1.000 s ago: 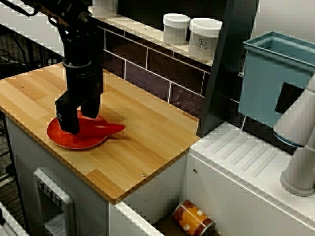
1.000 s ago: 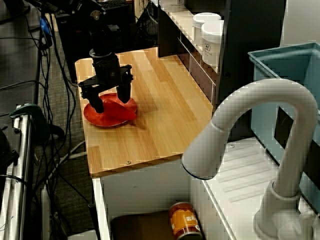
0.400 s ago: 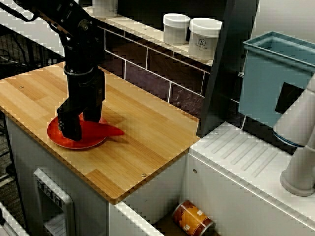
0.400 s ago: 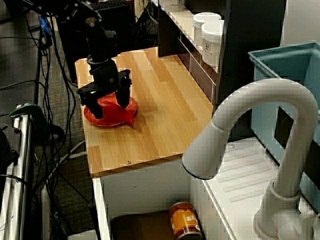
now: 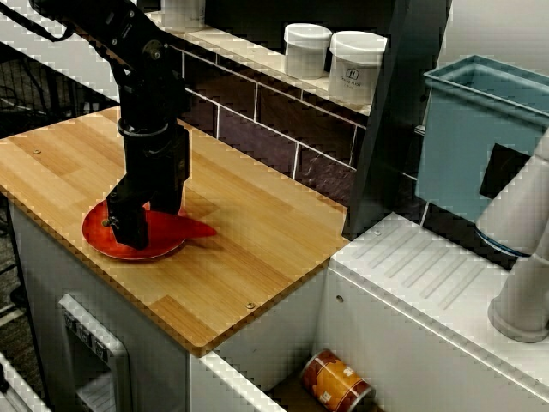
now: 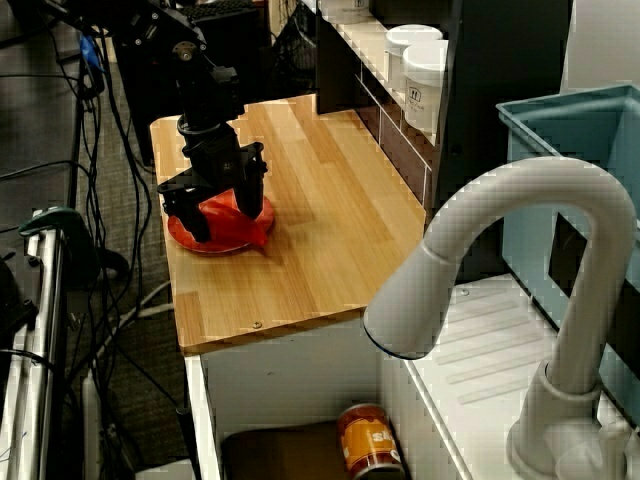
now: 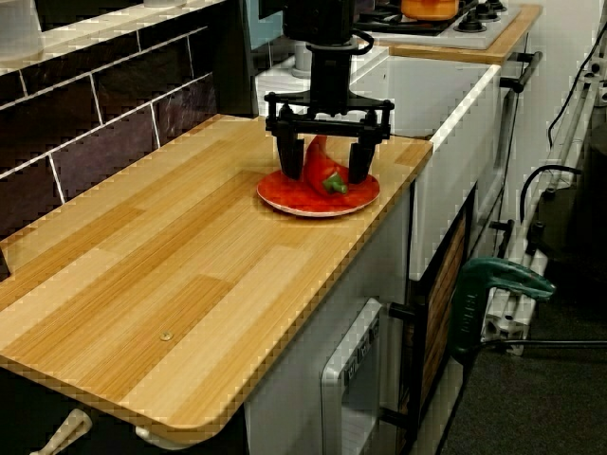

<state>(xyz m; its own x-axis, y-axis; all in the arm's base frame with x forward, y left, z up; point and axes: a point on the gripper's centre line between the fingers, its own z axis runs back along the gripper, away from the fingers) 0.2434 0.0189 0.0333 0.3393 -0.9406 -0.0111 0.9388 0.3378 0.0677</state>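
Gripper (image 7: 324,171) is down low over the red plate (image 7: 285,201), jaws spread apart. In the view along the counter I see one finger on each side of the red pepper (image 7: 318,159), tips just above the plate. I can't tell if either pad touches the pepper's skin. It looks very close on both sides, with nothing clamped.

The pepper lies on the plate, its green stem toward that camera. In the view from the front its pointed tip (image 5: 196,228) sticks out past the plate rim (image 5: 96,237) over the wood, and the gripper (image 5: 147,219) hides the rest of it. In the view past the faucet the gripper (image 6: 223,212) straddles the pepper again, and the plate (image 6: 185,236) shows under it.

The plate sits flat on the wooden counter (image 5: 257,232), close to its front edge and in the half nearer the sink, well clear of the tiled wall at the back edge.

Around it:
- Two white jars (image 5: 356,67) stand on the ledge above the tiles.
- A teal bin (image 5: 467,137) stands past the dark post.
- The white faucet (image 6: 500,250) is in the foreground.
- A can (image 5: 336,382) lies on its side below the counter's sink-side end.
- A green clamp (image 7: 498,289) is on the rig frame beside the counter's front.
- An orange pot (image 7: 429,8) is on the stove beyond the counter's far end.
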